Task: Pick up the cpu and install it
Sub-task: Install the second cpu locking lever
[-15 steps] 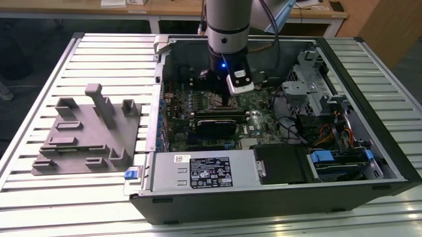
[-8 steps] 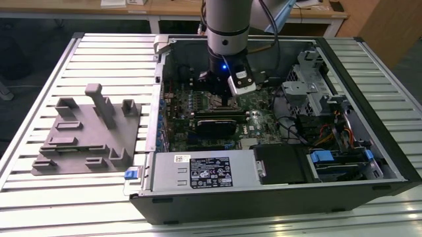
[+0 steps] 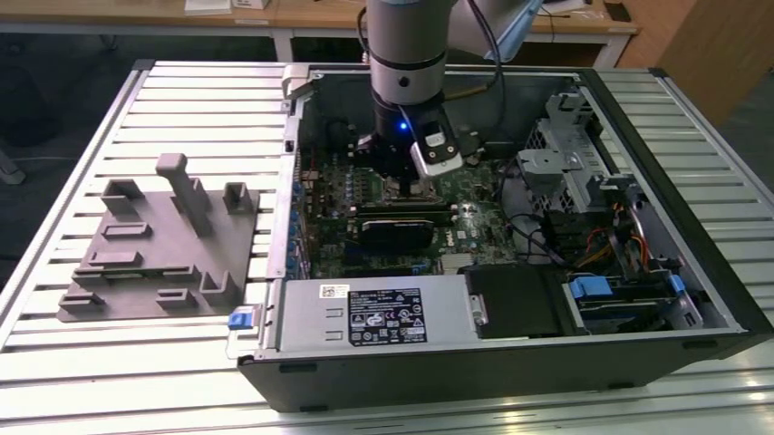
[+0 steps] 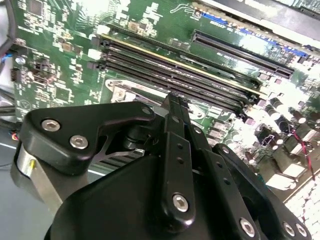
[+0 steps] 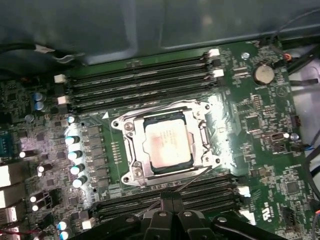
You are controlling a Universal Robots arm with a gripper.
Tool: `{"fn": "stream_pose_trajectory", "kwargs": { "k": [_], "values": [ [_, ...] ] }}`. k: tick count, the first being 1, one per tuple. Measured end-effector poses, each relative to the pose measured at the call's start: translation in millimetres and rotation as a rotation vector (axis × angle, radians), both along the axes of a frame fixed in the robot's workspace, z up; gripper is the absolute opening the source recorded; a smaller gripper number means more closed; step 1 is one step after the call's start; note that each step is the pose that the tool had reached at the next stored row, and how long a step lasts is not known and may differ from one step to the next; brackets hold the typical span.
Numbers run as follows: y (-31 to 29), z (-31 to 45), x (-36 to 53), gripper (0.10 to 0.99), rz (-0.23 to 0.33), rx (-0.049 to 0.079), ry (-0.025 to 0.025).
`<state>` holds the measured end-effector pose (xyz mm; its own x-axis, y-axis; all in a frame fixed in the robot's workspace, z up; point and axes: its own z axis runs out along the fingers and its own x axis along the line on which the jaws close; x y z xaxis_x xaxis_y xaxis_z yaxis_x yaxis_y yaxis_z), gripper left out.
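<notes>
The cpu [image 5: 167, 145], a small square chip with a pale silvery top, lies flat in its metal-framed socket [image 5: 127, 150] on the green motherboard. In the first wrist view my gripper [image 5: 167, 199] hovers just beside the socket, over the memory slots, its black fingers pressed together with nothing between them. A thin socket lever [image 5: 195, 179] runs from the frame towards the fingertips; whether they touch it is unclear. The exterior view has the gripper [image 3: 405, 186] low inside the open computer case. The second wrist view looks along the shut fingers [image 4: 175, 107] onto the board.
The open case [image 3: 508, 362] holds a white-labelled power supply [image 3: 375, 313] in front, a black block [image 3: 393, 231] on the board and drive cages [image 3: 575, 159] at the exterior view's right. A grey fixture plate [image 3: 158, 245] lies at the left. Memory slots [image 5: 140, 82] flank the socket.
</notes>
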<state>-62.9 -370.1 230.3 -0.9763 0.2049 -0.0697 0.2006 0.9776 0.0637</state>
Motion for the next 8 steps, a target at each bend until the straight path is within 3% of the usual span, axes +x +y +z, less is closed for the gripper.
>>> {"fn": "stream_pose_trajectory", "kwargs": {
  "k": [8],
  "values": [
    [-5.2,-5.0,-5.4,0.106,0.014,0.018,0.0000]
  ]
}}
